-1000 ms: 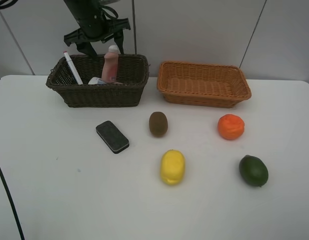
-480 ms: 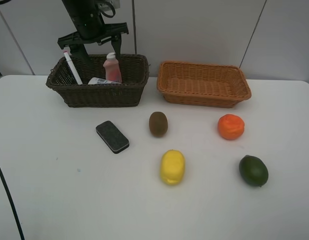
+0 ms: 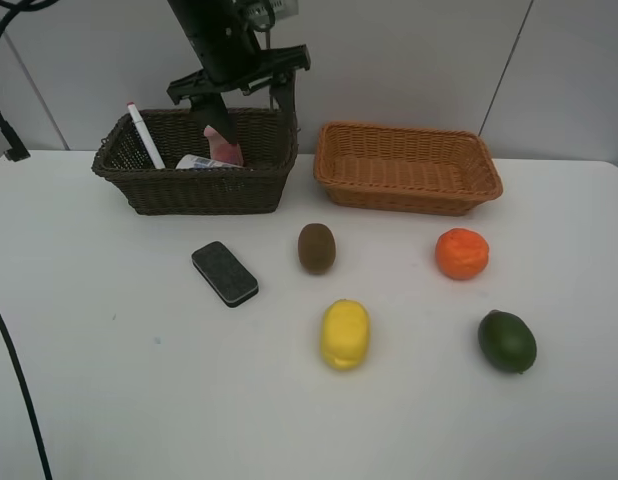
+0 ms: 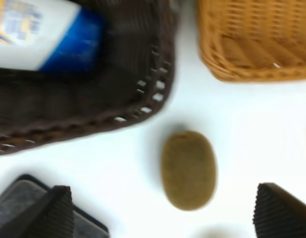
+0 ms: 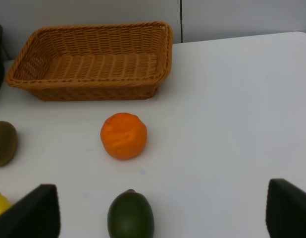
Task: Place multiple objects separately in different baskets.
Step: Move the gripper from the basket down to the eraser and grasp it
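Note:
My left gripper [image 3: 245,92] is open and empty, above the right end of the dark brown basket [image 3: 189,192]. In that basket are the white marker [image 3: 144,134], the shampoo bottle [image 3: 202,162] and the small pink bottle [image 3: 223,146], which is tipped over. The black eraser [image 3: 225,273], kiwi [image 3: 316,247], lemon [image 3: 345,333], orange [image 3: 461,253] and lime [image 3: 507,341] lie on the table. The left wrist view shows the shampoo bottle [image 4: 44,34], the kiwi [image 4: 188,169] and the eraser [image 4: 24,198]. My right gripper [image 5: 163,213] is open, held high above the table.
The light orange-tan basket [image 3: 407,190] holds nothing and stands right of the dark one; it also shows in the right wrist view [image 5: 93,91] and the left wrist view [image 4: 252,69]. The table is white, with a grey wall behind.
My left gripper has let go of the pink bottle and moved right along the dark basket. The bottle has sunk lower and tipped over.

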`<state>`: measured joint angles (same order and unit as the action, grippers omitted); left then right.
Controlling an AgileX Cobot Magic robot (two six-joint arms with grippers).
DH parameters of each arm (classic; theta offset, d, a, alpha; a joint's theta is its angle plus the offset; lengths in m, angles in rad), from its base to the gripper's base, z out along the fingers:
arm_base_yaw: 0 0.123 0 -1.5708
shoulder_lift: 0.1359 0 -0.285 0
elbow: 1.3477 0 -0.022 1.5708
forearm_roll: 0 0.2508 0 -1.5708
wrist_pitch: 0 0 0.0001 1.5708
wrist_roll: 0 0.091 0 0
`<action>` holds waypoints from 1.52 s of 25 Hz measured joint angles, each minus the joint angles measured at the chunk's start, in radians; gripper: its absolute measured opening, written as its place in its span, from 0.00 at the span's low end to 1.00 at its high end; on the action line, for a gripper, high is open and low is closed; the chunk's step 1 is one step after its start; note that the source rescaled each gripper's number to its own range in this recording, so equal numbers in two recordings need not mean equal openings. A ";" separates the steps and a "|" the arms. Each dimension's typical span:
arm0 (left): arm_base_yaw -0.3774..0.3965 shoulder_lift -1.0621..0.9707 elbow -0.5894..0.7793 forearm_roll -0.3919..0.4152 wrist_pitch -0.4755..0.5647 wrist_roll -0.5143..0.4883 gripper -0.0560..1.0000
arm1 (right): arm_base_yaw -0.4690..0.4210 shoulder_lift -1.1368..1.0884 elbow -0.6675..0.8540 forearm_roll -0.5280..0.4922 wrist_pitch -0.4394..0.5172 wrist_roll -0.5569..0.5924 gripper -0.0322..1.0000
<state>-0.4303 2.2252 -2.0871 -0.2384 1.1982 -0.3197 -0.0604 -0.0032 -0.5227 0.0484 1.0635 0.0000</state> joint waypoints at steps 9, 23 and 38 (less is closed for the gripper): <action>-0.028 -0.002 0.024 -0.010 0.000 0.013 0.95 | 0.000 0.000 0.000 0.000 0.000 0.000 0.96; -0.028 -0.016 0.075 0.088 0.000 -0.044 0.95 | 0.000 0.000 0.000 0.000 0.000 0.000 0.96; -0.036 -0.282 0.752 0.196 -0.266 -0.322 0.95 | 0.000 0.000 0.000 0.000 0.000 0.000 0.96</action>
<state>-0.4661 1.9428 -1.3354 -0.0422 0.9323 -0.6413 -0.0604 -0.0032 -0.5227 0.0484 1.0635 0.0000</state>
